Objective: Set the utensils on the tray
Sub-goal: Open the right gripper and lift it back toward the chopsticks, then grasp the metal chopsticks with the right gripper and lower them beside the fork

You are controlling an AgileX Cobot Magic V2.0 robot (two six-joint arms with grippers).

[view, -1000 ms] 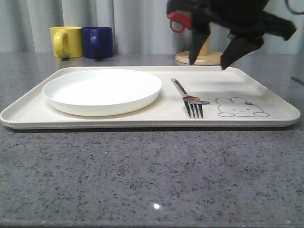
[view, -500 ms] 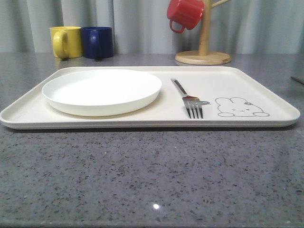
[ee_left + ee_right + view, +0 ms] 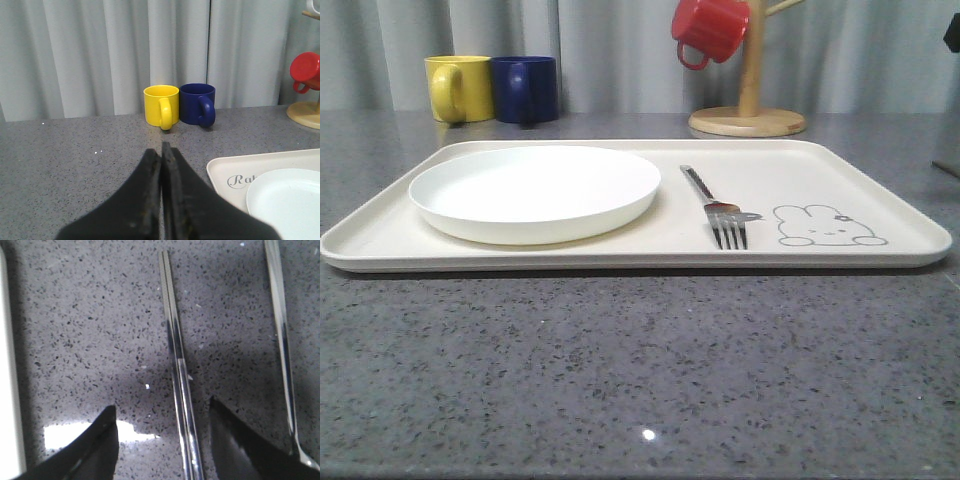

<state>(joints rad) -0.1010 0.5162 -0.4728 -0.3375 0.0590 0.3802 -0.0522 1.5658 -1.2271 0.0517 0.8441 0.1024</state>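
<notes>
1. The right gripper is hanging with its jaws spread wide over the speckled grey countertop, one dark finger on each side of the chopsticks.
2. The chopsticks are lying flat on the stone as a tight pair, side by side and touching along their length, running between the two fingers without either finger meeting them.
3. Just beside the chopsticks, apart from them, a second slim silver handle is lying on the countertop; it looks like the spoon, though its bowl is cut off at the frame edge and I cannot tell for sure.
4. A pale strip that seems to be the rim of the tray is showing at the other side of the right wrist view.
5. The left gripper is holding its jaws pressed together with nothing between them, pointing over the bare countertop toward the far wall.
6. Beyond it, a yellow mug and a blue mug are standing side by side, touching, in front of a grey curtain.
7. In the front view, the cream tray is sitting flat on the table.
8. The fork is lying on the tray right of centre, tines toward the near edge, between the round white plate on the left and the rabbit drawing on the right.
9. Behind the tray's far right, a red mug is hanging on a wooden mug tree.
</notes>
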